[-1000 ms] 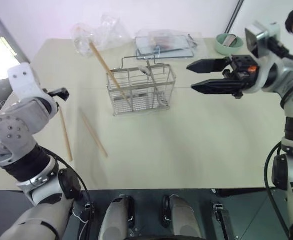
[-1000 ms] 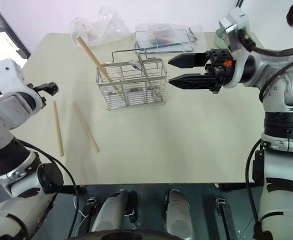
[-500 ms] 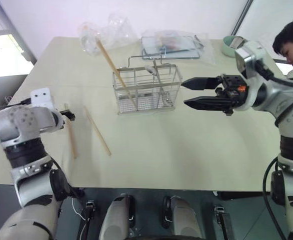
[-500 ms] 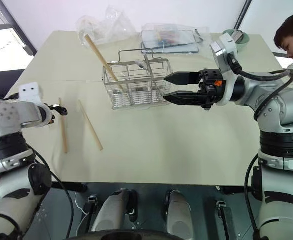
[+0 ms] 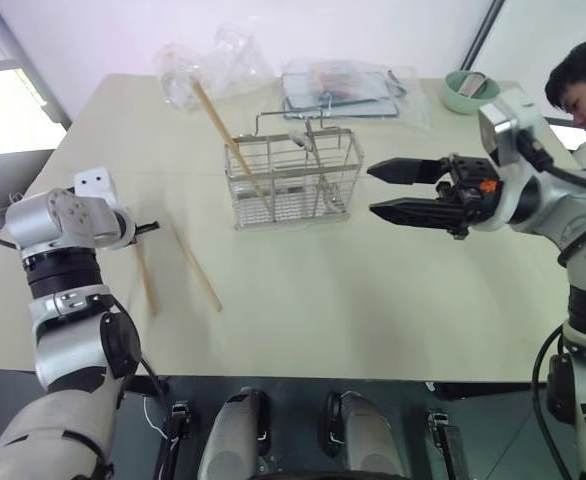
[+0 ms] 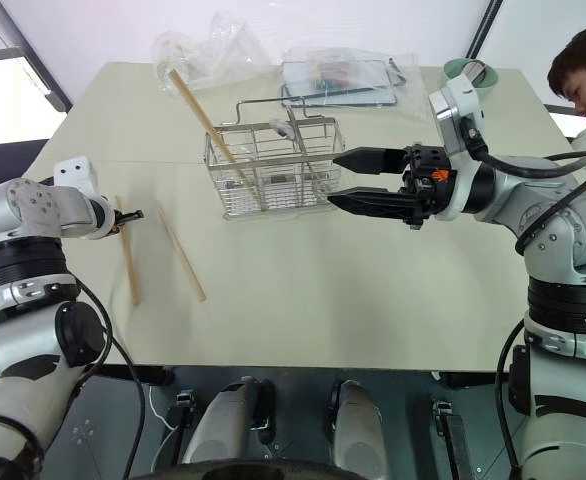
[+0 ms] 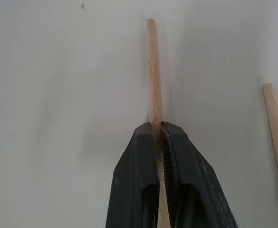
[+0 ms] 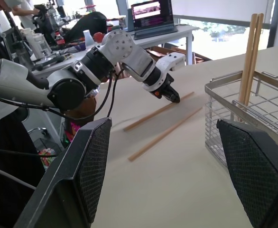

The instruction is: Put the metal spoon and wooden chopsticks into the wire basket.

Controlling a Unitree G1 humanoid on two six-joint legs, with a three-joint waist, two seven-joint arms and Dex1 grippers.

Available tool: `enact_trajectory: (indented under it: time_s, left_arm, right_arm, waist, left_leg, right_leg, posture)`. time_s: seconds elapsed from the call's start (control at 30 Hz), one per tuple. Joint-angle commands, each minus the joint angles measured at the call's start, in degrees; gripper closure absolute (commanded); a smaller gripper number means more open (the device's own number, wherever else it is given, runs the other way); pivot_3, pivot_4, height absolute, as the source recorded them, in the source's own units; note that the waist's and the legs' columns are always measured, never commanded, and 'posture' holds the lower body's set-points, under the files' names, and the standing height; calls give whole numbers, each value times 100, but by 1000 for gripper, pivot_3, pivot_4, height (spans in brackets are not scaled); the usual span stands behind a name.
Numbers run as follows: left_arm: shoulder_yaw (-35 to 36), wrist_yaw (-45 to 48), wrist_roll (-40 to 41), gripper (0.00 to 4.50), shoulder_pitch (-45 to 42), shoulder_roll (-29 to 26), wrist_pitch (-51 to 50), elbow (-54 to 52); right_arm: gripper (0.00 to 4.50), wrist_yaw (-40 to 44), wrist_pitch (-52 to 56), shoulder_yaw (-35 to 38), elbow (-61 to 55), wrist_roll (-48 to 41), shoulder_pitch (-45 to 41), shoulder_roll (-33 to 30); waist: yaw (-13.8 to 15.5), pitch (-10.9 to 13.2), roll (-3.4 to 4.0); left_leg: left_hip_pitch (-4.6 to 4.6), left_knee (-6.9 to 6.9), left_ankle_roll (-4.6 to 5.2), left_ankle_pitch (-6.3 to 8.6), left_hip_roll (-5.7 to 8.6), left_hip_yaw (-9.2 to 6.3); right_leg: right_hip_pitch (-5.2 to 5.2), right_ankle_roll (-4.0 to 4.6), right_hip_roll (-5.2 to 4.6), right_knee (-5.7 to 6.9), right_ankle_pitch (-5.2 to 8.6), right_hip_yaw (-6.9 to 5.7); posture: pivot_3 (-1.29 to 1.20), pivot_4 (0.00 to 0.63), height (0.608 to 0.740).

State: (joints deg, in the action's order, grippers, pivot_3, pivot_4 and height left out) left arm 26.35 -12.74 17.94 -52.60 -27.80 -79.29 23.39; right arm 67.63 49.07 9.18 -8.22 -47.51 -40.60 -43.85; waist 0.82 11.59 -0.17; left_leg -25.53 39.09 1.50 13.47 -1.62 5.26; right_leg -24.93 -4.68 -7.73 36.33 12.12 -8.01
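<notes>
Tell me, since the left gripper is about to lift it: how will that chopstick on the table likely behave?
Probably stiff and light: the chopstick is a thin, straight wooden stick. The left gripper is shut on it near one end, so the long free end may droop or pivot. Being round, it could roll on the table if dropped.

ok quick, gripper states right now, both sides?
Left gripper: closed on a wooden chopstick lying on the table.
Right gripper: open, holding nothing, beside the wire basket.
</notes>
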Motion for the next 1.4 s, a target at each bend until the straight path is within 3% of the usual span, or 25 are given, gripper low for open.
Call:
enact_trajectory:
  time_s: [0.03,0.13,0.23,0.4,0.53,0.67,1.1,1.23,1.33,1.4]
  left_arm:
    - [159,9,-125,4464,-146,-16,68,-137]
    - [206,103,-166,4464,-274,-133,838,-265]
    - [312,160,-246,4464,-486,-260,2335,-318]
    - [720,1060,571,4464,-1315,-25,4348,-847]
    - [667,1655,1455,4464,-1848,451,4470,-1283]
    - [234,2000,1783,4464,-1795,888,4394,-1578]
    - [-1671,3149,487,4464,-833,1432,5986,-926]
    - [-1912,3226,298,4464,-506,1554,6158,-1040]
    - [-1898,3155,332,3416,-325,1646,6066,-1184]
    - [-1855,3113,356,2403,-243,1654,5994,-1287]
  right_arm:
    - [869,-61,-66,141,-101,-99,-23,-53]
    - [869,-100,-41,140,-52,-112,-41,-50]
    - [869,-178,-6,156,9,-120,-71,-43]
    - [869,-324,137,202,-2,-202,-96,-85]
    - [869,-481,260,229,-81,-288,-83,-88]
    - [869,-641,329,268,-182,-357,-21,-49]
    - [869,-1316,541,681,-438,-791,227,-78]
    - [869,-1394,530,725,-442,-854,254,-85]
    - [869,-1412,464,695,-393,-812,272,-70]
    - [869,-1421,428,662,-352,-777,263,-46]
  waist:
    - [-1,0,0]
    - [-1,3,-5]
    - [4,7,-22]
    - [9,5,-28]
    - [25,5,-29]
    - [-4,4,-27]
    - [1,4,-28]
    - [3,4,-28]
    - [-5,4,-28]
    - [-9,4,-28]
  left_leg:
    - [0,0,0,0,0,0]
    - [0,0,-1,0,0,0]
    - [-7,0,-3,-1,-2,0]
    - [-39,2,-12,-7,-3,5]
    - [-52,7,-5,-5,3,9]
    - [-43,10,1,-5,2,17]
    - [-41,9,6,-4,-4,47]
    - [-45,11,9,-2,-3,46]
    - [-45,11,29,10,-6,45]
    - [-45,11,31,11,-7,41]
  right_leg:
    - [-1,0,0,0,0,0]
    - [-1,0,0,0,0,0]
    - [-8,4,0,0,-3,-1]
    - [-31,7,-4,-8,-12,-3]
    - [-30,-12,-7,-22,-28,-4]
    - [-25,-16,-4,-18,-31,0]
    - [-29,-15,6,-18,-31,4]
    - [-30,-15,4,-20,-31,4]
    - [-32,-15,5,-19,-31,5]
    - [-33,-15,5,-18,-31,5]
  posture:
    - [0,150,704]
    - [0,150,704]
    - [0,150,704]
    - [0,150,704]
    - [0,150,704]
    - [0,150,704]
    - [0,150,704]
    - [0,150,704]
    - [0,150,704]
    - [0,150,704]
